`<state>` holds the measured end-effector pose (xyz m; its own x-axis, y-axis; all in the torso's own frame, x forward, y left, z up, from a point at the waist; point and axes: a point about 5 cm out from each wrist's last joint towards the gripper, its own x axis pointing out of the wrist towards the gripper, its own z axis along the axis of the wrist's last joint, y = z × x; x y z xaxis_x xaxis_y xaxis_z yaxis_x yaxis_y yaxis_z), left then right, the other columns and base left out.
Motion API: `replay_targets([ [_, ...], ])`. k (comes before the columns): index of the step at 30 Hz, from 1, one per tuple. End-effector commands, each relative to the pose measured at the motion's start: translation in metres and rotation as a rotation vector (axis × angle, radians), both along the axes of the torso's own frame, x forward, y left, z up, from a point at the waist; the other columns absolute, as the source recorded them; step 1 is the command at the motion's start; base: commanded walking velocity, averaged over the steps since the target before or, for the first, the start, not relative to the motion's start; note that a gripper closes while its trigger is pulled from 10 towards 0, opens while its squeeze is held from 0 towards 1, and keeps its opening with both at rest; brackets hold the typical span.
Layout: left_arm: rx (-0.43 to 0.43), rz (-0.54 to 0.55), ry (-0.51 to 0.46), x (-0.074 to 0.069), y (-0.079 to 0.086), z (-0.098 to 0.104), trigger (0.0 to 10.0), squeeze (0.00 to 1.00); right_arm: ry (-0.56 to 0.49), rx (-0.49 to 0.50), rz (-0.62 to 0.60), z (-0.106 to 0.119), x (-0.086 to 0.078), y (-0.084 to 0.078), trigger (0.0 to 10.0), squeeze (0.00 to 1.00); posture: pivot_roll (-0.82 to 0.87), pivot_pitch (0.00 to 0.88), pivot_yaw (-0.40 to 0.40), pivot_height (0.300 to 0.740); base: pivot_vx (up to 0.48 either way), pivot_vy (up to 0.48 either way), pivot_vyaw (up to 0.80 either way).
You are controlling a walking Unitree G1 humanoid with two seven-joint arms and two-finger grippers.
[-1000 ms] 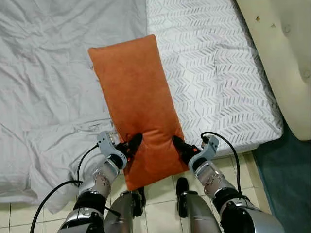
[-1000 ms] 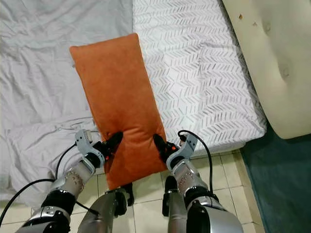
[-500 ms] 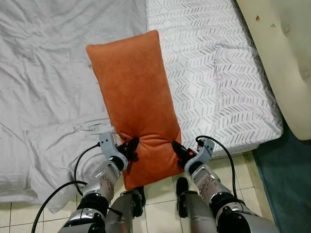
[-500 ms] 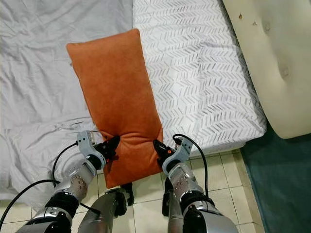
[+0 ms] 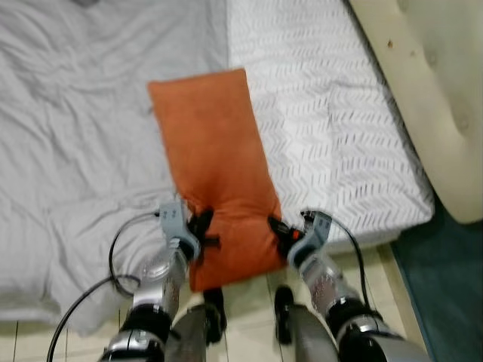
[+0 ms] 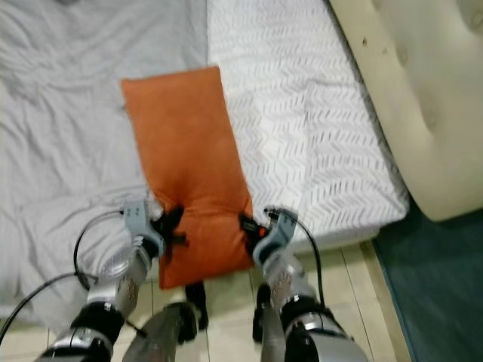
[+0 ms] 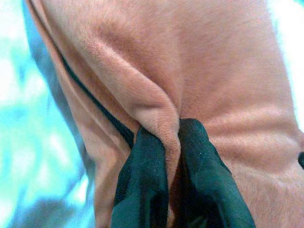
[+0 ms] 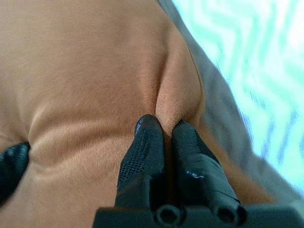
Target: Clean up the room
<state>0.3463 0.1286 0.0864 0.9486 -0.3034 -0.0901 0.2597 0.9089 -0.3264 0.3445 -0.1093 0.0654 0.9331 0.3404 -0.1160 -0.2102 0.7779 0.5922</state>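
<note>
A long orange pillow (image 5: 215, 162) lies lengthwise on a bed (image 5: 339, 121), between a rumpled grey sheet (image 5: 68, 143) on the left and a white chevron-patterned cover (image 5: 332, 151) on the right, with its near end hanging past the bed's edge over a tiled floor (image 5: 249, 298). The left gripper (image 5: 202, 227) has its fingers (image 7: 142, 190) closed on a fold of fabric at the pillow's near left edge, and the right gripper (image 5: 278, 228) has its fingers (image 8: 147, 152) pinched shut on a fold at the near right edge. At far right is the bed's cream tufted headboard.

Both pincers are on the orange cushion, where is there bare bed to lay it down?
The orange cushion is pinched at its near end by the left pincer and right pincer. Free: the chevron-patterned mattress between cushion and cream headboard. The rumpled grey sheet to the left is bare too. The near bed edge is crowded.
</note>
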Motion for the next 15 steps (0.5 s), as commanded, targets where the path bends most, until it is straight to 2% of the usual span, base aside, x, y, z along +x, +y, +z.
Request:
replay_targets([
  [1,0.014,-0.002,-0.07,0.005,0.005,0.016,0.0,0.0,-0.04,-0.015,-0.055,0.005,0.001,-0.011,0.0,0.0,-0.09,0.188,0.015,0.74,0.0,0.0,0.0],
  [2,0.018,-0.027,-0.115,0.012,0.003,0.029,0.0,0.0,-0.096,-0.017,-0.087,0.017,0.006,-0.018,0.0,0.0,-0.1,0.112,0.029,0.74,0.0,0.0,0.0],
  [5,0.053,-0.071,-0.221,0.022,-0.001,0.059,0.0,0.0,-0.252,-0.033,-0.182,0.054,0.013,-0.034,0.0,0.0,-0.11,0.072,0.042,0.74,0.0,0.0,0.0],
  [8,0.111,-0.088,-0.272,0.026,-0.003,0.07,0.0,0.0,-0.332,-0.069,-0.238,0.071,0.009,-0.044,0.0,0.0,-0.13,0.028,0.058,0.74,0.0,0.0,0.0],
  [9,0.137,-0.102,-0.302,0.028,-0.006,0.078,0.0,0.0,-0.389,-0.133,-0.266,0.081,0.002,-0.05,0.0,0.0,-0.14,0.01,0.065,0.74,0.0,0.0,0.0],
  [10,0.137,-0.102,-0.302,0.028,-0.006,0.078,0.0,0.0,-0.389,-0.133,-0.266,0.081,0.002,-0.05,0.0,0.0,-0.14,0.01,0.065,0.74,0.0,0.0,0.0],
  [11,0.144,-0.097,-0.301,0.028,-0.006,0.079,0.0,0.0,-0.424,-0.166,-0.278,0.083,-0.006,-0.052,0.0,0.0,-0.14,0.007,0.074,0.74,0.0,0.0,0.0],
  [15,0.154,-0.105,-0.298,0.027,-0.008,0.075,0.0,0.0,-0.389,-0.224,-0.285,0.075,-0.017,-0.051,0.0,0.0,-0.16,0.003,0.079,0.74,0.0,0.0,0.0],
])
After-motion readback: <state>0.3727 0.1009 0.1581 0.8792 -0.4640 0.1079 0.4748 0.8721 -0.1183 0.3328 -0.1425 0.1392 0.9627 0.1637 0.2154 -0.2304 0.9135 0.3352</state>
